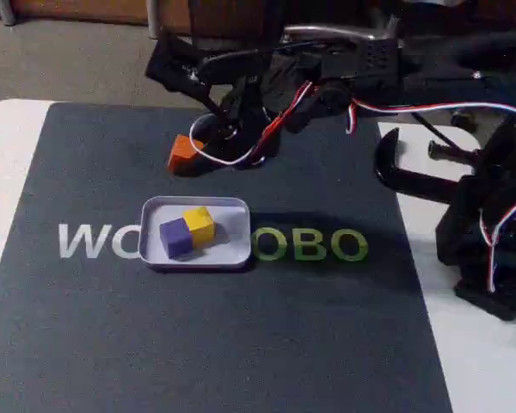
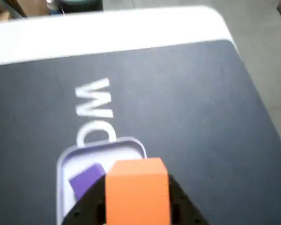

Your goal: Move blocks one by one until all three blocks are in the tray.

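Tech: Jaws of the gripper (image 2: 138, 206) were clamped on the orange block (image 2: 137, 193); in the wrist view black fingers (image 2: 180, 206) pressed both of its sides.

Lead: Position of the block?

Tech: Between the jaws. In the fixed view the orange block (image 1: 184, 153) sat at the gripper (image 1: 202, 148), held above the dark mat (image 1: 215, 344), clear of it.

Lead: Task progress?

Tech: Two of three blocks were done. The purple block (image 1: 176, 237) and yellow block (image 1: 199, 224) lay touching each other inside the tray (image 1: 232, 255). One transfer remained, judged from the layout.

Lead: Where was the tray relative to the jaws?

Tech: Ahead of and below them in the wrist view, near; the tray (image 2: 131, 144) rim and the purple block (image 2: 88, 178) showed just beyond the orange block.

Lead: Condition of the held block?

Tech: Matte, sharp-edged, evenly orange, sitting square in the jaws. Free floor remained in the tray beside the two cubes.
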You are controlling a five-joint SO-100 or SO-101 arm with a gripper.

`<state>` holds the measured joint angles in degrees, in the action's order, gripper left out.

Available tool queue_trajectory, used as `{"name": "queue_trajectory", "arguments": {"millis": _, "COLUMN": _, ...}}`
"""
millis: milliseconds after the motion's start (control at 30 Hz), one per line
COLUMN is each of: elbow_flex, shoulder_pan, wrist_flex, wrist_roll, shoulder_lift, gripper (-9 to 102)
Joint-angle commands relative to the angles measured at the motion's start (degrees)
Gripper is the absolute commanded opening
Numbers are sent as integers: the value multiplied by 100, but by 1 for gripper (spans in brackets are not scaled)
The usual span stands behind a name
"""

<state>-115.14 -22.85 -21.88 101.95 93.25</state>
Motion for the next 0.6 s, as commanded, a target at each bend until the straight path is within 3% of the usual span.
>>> {"name": "queue_trajectory", "arguments": {"millis": 0, "elbow_flex": -53, "shoulder_pan": -97, "wrist_flex": 9, "wrist_roll": 466, "shoulder_lift": 97, "gripper": -8}}
{"name": "queue_trajectory", "arguments": {"millis": 200, "elbow_flex": -97, "shoulder_pan": -229, "wrist_flex": 62, "wrist_roll": 1011, "shoulder_lift": -378, "gripper": -6}}
{"name": "queue_trajectory", "arguments": {"millis": 567, "elbow_flex": -105, "shoulder_pan": 70, "wrist_flex": 255, "wrist_roll": 1028, "shoulder_lift": -545, "gripper": -5}}
